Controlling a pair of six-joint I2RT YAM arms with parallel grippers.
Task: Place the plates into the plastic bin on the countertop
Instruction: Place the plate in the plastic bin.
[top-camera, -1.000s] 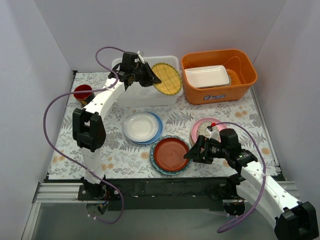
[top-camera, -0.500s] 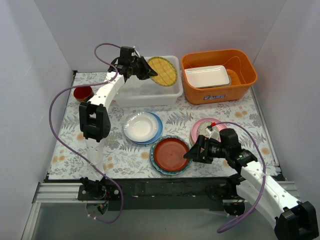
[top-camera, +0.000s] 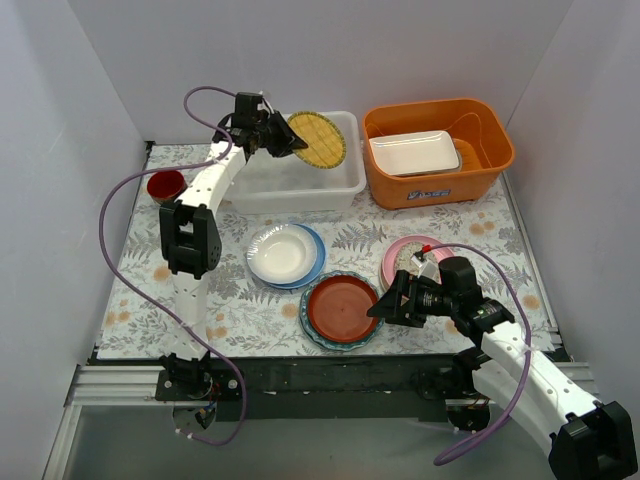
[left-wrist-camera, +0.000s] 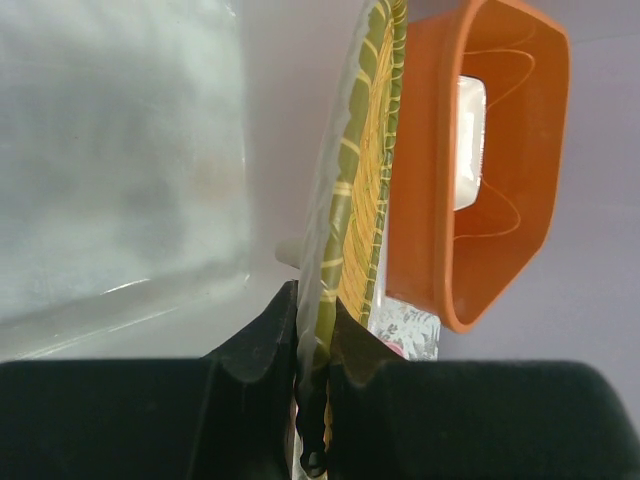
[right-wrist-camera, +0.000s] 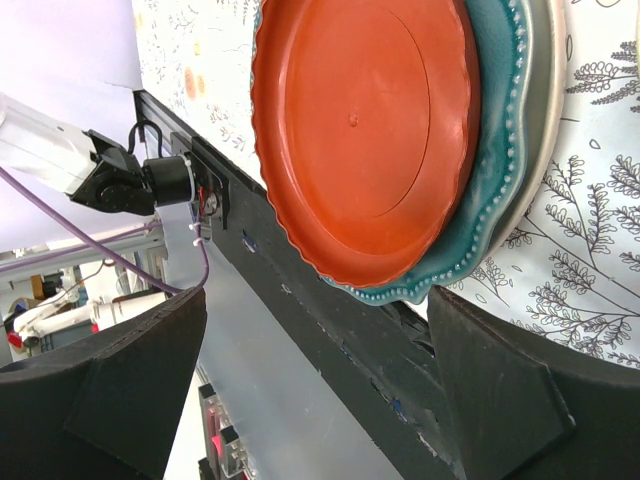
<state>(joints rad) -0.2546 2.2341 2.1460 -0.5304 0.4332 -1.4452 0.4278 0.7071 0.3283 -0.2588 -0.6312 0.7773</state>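
Left gripper (top-camera: 286, 140) is pinching the yellow plate (top-camera: 320, 140) by its rim above the bin (top-camera: 292, 196); stiff, light, likely slippery. Right gripper (top-camera: 382, 307) is hanging wide apart beside the red plate (top-camera: 340, 307).

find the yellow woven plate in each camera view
top external: yellow woven plate upper middle, tilted over the plastic bin
left wrist: plate centre, edge-on, clamped by left end effector
right wrist: not in it
landmark: orange tub, right of the plate in both
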